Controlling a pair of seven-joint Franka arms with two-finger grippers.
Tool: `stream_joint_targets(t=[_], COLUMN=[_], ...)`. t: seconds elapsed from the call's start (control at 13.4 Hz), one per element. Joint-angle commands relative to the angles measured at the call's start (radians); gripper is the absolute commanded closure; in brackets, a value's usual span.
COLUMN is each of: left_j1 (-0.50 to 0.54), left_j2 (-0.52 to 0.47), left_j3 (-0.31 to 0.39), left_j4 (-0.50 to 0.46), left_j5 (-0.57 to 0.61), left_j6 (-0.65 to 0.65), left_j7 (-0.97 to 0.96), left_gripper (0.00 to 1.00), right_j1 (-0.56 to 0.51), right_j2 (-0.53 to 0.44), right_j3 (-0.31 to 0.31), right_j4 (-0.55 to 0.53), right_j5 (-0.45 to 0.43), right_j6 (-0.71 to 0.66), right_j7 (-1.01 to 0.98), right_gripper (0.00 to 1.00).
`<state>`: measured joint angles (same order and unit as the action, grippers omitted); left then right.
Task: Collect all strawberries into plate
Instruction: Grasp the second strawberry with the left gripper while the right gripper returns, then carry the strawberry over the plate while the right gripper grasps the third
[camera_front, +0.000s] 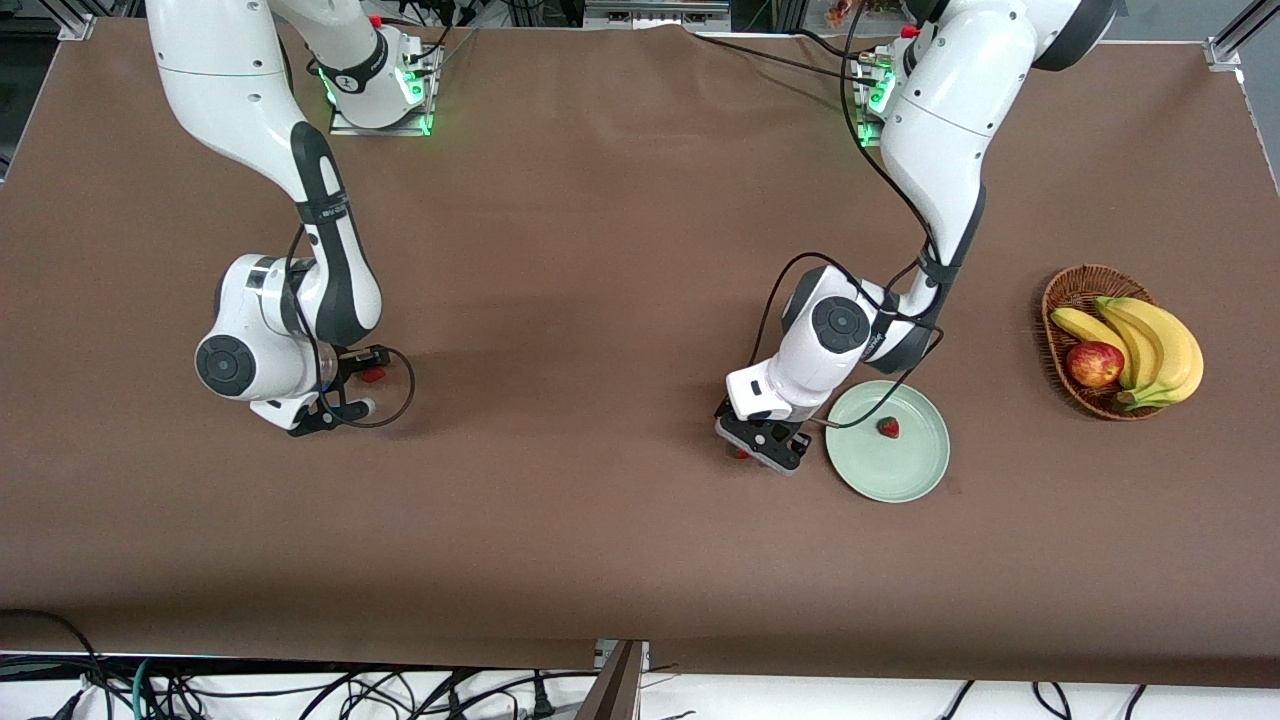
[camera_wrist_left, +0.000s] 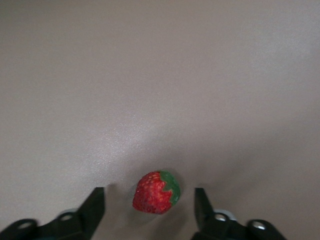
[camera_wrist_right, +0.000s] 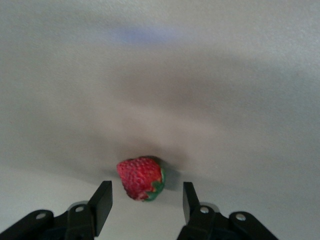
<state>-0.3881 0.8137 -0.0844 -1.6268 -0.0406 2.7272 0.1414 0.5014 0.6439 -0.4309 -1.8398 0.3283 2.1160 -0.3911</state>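
A pale mint-green plate (camera_front: 905, 470) lies toward the left arm's end of the table with one strawberry (camera_front: 888, 428) on it. My left gripper (camera_front: 764, 448) is low over the table beside the plate. In the left wrist view it (camera_wrist_left: 148, 207) is open, with a green-capped strawberry (camera_wrist_left: 155, 192) on the cloth between its fingers (camera_wrist_left: 96, 204); that berry barely shows in the front view (camera_front: 740, 453). My right gripper (camera_front: 372, 381) is low toward the right arm's end. It (camera_wrist_right: 145, 202) is open astride a third strawberry (camera_wrist_right: 141, 178), also seen in the front view (camera_front: 374, 375).
A brown wicker basket (camera_front: 1070, 290) with bananas (camera_front: 1150, 345) and a red-yellow apple (camera_front: 1094, 364) stands at the left arm's end of the table. Brown cloth covers the table (camera_front: 600, 300).
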Motion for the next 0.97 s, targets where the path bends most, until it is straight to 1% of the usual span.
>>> stream_joint_targets(t=[0.0,0.07,0.15,0.3,0.45,0.52,0.6,0.67,0.82,0.9], left_j1=[-0.008,-0.008,-0.009,-0.005,0.003,0.011,0.017,0.027,0.057,0.076], left_j2=[0.019,0.019,0.018,0.009,-0.036,-0.082,-0.128,-0.171,-0.215,-0.234], left_j3=[0.008,0.008,0.008,0.008,0.008,0.008,0.008,0.008,0.012,0.012], left_j4=[0.030,0.030,0.028,0.022,0.001,-0.031,-0.059,-0.071,-0.059,-0.058], left_j5=[0.018,0.018,0.018,0.016,0.016,0.015,0.015,0.015,0.016,0.016], left_j6=[0.002,0.005,0.005,0.003,-0.013,-0.041,-0.096,-0.203,-0.439,-0.511], left_j7=[0.007,0.009,0.009,0.009,0.003,0.001,0.000,0.000,0.009,0.009], left_gripper=[0.61,0.73,0.79,0.80,0.79,0.78,0.78,0.73,0.74,0.71], right_j1=[0.008,0.008,0.009,0.011,0.009,0.011,0.011,0.012,0.022,0.037], right_j2=[-0.026,-0.026,-0.024,-0.024,-0.023,-0.023,-0.023,-0.024,-0.032,-0.033], right_j3=[0.004,0.004,0.004,0.006,0.006,0.006,0.006,0.006,0.008,0.008], right_j4=[-0.033,-0.032,-0.030,-0.030,-0.030,-0.029,-0.029,-0.024,-0.006,-0.001], right_j5=[0.038,0.038,0.038,0.038,0.038,0.038,0.038,0.038,0.038,0.038], right_j6=[0.031,0.032,0.033,0.041,0.042,0.042,0.042,0.041,0.027,0.024], right_j7=[-0.020,-0.020,-0.020,-0.020,-0.022,-0.020,-0.022,-0.020,-0.003,-0.003], right_gripper=[0.37,0.41,0.44,0.51,0.65,0.72,0.79,0.85,0.86,0.86])
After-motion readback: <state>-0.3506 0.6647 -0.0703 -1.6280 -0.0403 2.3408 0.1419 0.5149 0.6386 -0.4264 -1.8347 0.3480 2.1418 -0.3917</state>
